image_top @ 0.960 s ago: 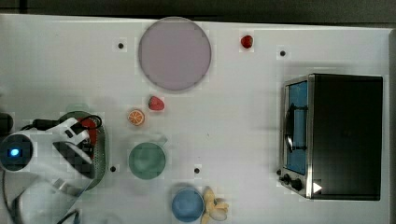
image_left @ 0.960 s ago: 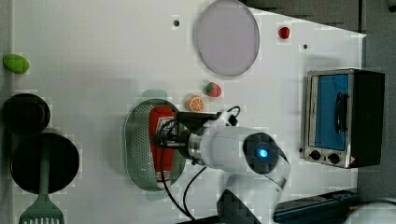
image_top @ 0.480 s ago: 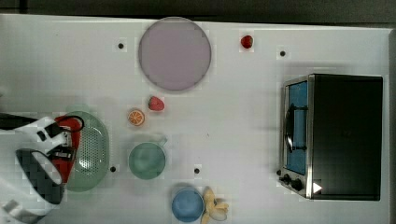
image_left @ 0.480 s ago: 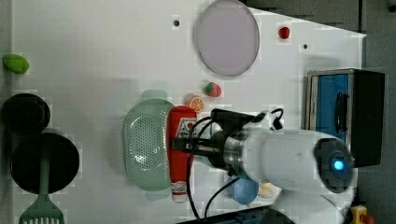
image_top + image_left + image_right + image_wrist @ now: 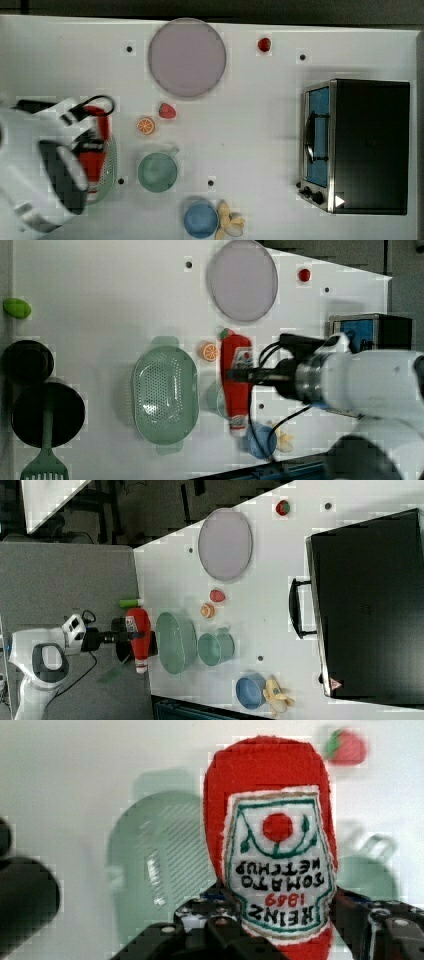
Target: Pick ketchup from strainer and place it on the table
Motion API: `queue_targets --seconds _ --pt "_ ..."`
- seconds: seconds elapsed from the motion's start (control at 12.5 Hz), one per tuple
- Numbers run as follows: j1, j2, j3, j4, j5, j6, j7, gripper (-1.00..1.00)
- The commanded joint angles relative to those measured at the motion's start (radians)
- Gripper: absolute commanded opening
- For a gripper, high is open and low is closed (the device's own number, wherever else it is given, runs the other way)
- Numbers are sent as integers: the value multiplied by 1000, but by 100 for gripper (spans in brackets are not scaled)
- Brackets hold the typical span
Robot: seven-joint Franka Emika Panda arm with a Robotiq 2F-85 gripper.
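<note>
Ketchup lifted, not yet set down

You have the ketchup [image 5: 236, 382] pinched across its middle by the gripper [image 5: 240, 375], jaws closed on its sides (label faces the wrist camera). In the left view it hangs mid-frame, just right of the strainer [image 5: 162, 390] and clear of it, long axis running up-down in the frame, crosswise to the jaws, cap lowest. Bare table [image 5: 115, 300] lies in the upper left.
</note>
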Motion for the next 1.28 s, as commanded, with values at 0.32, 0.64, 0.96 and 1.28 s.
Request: queue_targets --seconds 0.32,0.64,0.96,1.28 --pt "-122 -77 -216 39 7 -40 -430 13" --pt "-148 -76 -375 29 7 -40 -575 13" --pt "-151 -74 -467 -64 7 -26 -576 13" --pt "-152 -47 -481 -206 7 131 -576 13"
